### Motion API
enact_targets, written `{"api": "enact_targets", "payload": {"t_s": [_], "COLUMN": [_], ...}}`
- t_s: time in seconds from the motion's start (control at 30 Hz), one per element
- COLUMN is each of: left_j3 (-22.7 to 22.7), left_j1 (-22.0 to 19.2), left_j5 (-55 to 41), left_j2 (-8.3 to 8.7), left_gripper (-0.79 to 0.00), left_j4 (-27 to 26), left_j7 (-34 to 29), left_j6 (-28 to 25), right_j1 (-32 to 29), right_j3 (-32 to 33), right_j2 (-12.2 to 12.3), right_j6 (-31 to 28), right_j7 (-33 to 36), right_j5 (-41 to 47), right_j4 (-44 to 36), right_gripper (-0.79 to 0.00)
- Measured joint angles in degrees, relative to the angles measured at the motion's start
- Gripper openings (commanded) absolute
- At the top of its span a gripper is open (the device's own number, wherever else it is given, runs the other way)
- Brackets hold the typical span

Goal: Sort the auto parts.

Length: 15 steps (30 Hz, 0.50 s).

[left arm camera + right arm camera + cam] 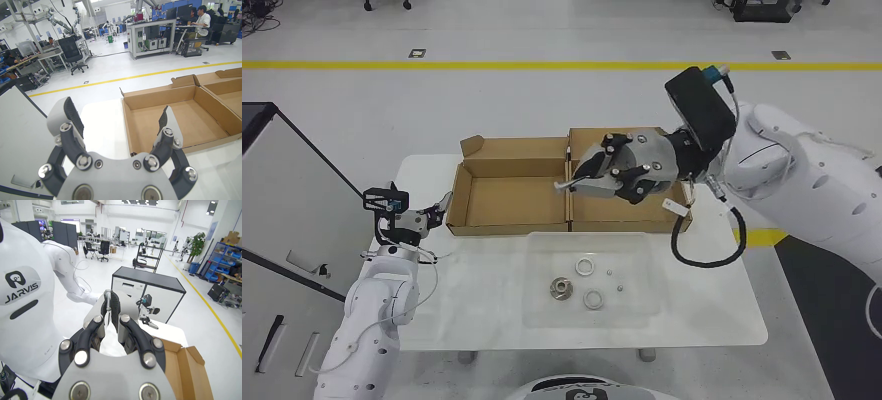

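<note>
My right gripper (pixel 577 181) hangs above the seam between two open cardboard boxes, shut on a threaded metal bolt (pixel 107 300) that lies roughly level between its pads (pixel 115 306). The left box (pixel 510 190) has a bare floor. The right box (pixel 634 132) lies partly under the right arm. My left gripper (pixel 116 106) is open with nothing in it, low over the table's left edge, just beside the left box (pixel 179 117). A clear tray (pixel 542 305) in front of the boxes holds a ring (pixel 585 267), a hub-like part (pixel 560 289), another ring (pixel 593 299) and small bits.
The white table (pixel 712 300) carries the boxes at the back and the tray at the front. A grey cabinet (pixel 292 180) stands close to the table's left side, near the left arm. A yellow floor line (pixel 442 65) runs beyond the table.
</note>
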Motion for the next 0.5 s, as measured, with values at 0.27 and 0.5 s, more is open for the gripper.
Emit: {"api": "enact_targets", "payload": {"t_s": [0.27, 0.5], "left_j3": [0.00, 0.00], "left_j1": [0.00, 0.00], "left_j5": [0.00, 0.00], "left_j2": [0.00, 0.00], "left_gripper": [0.000, 0.000], "left_j4": [0.00, 0.00], "left_j7": [0.00, 0.00], "left_j6": [0.00, 0.00], "right_j1": [-3.50, -5.74], "right_j3": [3.39, 4.84], "right_j2": [-1.25, -2.91], "right_j6": [0.03, 0.03], "right_j7": [-8.53, -14.19], "right_j5": [0.36, 1.47], "right_j4": [-6.80, -8.88], "right_gripper": [-0.785, -0.785]}}
